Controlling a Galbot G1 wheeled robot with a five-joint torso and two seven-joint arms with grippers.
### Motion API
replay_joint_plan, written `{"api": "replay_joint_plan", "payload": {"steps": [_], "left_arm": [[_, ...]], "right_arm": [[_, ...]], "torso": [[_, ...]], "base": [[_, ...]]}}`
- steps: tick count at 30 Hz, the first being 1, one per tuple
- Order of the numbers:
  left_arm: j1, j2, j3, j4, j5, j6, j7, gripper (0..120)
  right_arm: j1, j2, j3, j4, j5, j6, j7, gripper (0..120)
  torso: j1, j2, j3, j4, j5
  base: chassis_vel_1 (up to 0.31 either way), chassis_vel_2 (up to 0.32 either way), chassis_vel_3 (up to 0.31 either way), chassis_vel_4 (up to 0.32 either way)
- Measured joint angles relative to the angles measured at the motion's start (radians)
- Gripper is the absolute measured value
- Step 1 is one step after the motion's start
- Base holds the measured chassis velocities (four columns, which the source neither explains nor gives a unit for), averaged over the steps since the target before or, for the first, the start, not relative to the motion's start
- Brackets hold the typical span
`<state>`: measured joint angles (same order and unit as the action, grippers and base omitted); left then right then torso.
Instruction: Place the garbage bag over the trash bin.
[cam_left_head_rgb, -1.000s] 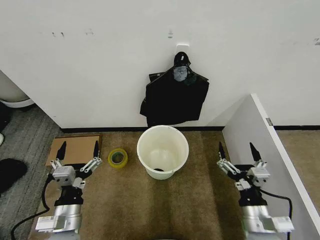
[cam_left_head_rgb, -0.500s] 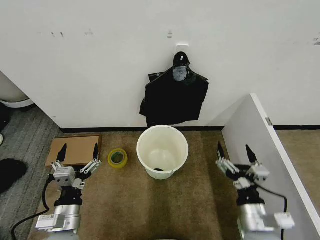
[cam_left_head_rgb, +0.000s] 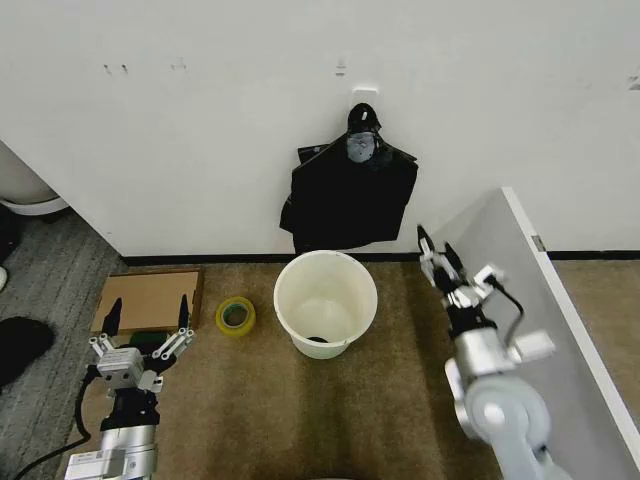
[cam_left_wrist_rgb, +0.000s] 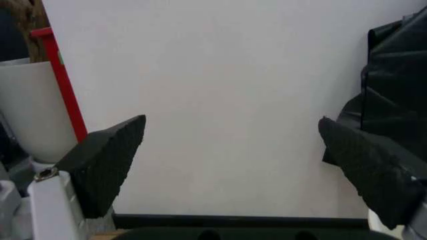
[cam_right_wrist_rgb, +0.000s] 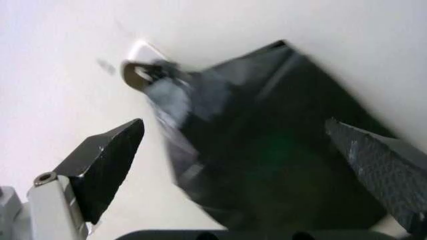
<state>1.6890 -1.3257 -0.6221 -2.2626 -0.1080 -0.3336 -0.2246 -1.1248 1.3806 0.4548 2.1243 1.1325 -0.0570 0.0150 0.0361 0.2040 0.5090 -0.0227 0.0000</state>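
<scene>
A plain white wall (cam_left_head_rgb: 200, 130) backs a brown carpet floor (cam_left_head_rgb: 400, 400); against the wall hangs a black plastic bundle (cam_left_head_rgb: 350, 195), caught at its top on a small hook (cam_left_head_rgb: 362, 95); whether this is the garbage bag the job calls for cannot be settled from here, as no other loose black film is in sight. The trash bin (cam_left_head_rgb: 325, 300), a round cream-white bucket, stands upright on the carpet directly below the bundle, mouth open and unlined; a yellow tape roll (cam_left_head_rgb: 235, 316) lies just beside it on the robot's left, and a flat piece of cardboard (cam_left_head_rgb: 150, 300) lies beyond that, near the skirting.

The right tool (cam_left_head_rgb: 438, 258) is raised to the right of the bin and points toward the hanging plastic, its two black fingers spread apart and holding nothing; in its own wrist view the bundle (cam_right_wrist_rgb: 267, 150) sits between the spread fingertips (cam_right_wrist_rgb: 110, 155), not yet touched. The left tool (cam_left_head_rgb: 145, 335) waits high over the carpet near the cardboard, fingers likewise apart and empty; its wrist view looks at the wall with the black plastic (cam_left_wrist_rgb: 393, 90) at one edge.

The step in hand appears to be the reach for the plastic; done well, it would mean closing on a loose fold below the hook rather than the knotted top, then lifting clear of the hook before pulling, since thin film tears easily; the bin is light and could tip if brushed.
</scene>
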Motion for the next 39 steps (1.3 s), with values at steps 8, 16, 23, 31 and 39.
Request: {"api": "replay_joint_plan", "payload": {"steps": [8,16,23,31,39], "left_arm": [[0.011,-0.017,-0.001,0.0,0.015,0.002,-0.002,100],[0.034,-0.052,-0.002,-0.008,0.05,-0.007,-0.003,100],[0.052,-0.065,-0.005,-0.017,0.061,-0.018,-0.004,100],[0.057,-0.065,-0.007,-0.025,0.06,-0.017,-0.008,100],[0.067,-0.073,-0.008,-0.043,0.06,-0.015,-0.012,100]], "right_arm": [[0.152,0.086,-0.058,-0.117,0.219,-0.042,0.019,100],[0.25,0.153,-0.112,-0.193,0.232,-0.04,0.015,100],[0.324,0.188,-0.137,-0.235,0.236,-0.042,0.005,100],[0.386,0.223,-0.139,-0.294,0.228,-0.043,-0.01,100],[0.436,0.226,-0.114,-0.354,0.222,-0.041,-0.017,100]], "torso": [[0.0,0.0,0.0,-0.0003,-0.0001],[0.0,0.0,0.0,-0.0003,-0.0002],[0.0,0.0,0.0,-0.0004,0.0],[0.0,0.0,0.0,-0.0004,-0.0001],[0.0,0.0,0.0,-0.0004,0.0001]], "base": [[0.0,0.0,0.0,0.0],[0.0,0.0,0.0,0.0],[0.0,0.0,0.0,0.0],[0.0,0.0,0.0,0.0],[0.0,0.0,0.0,0.0]]}}
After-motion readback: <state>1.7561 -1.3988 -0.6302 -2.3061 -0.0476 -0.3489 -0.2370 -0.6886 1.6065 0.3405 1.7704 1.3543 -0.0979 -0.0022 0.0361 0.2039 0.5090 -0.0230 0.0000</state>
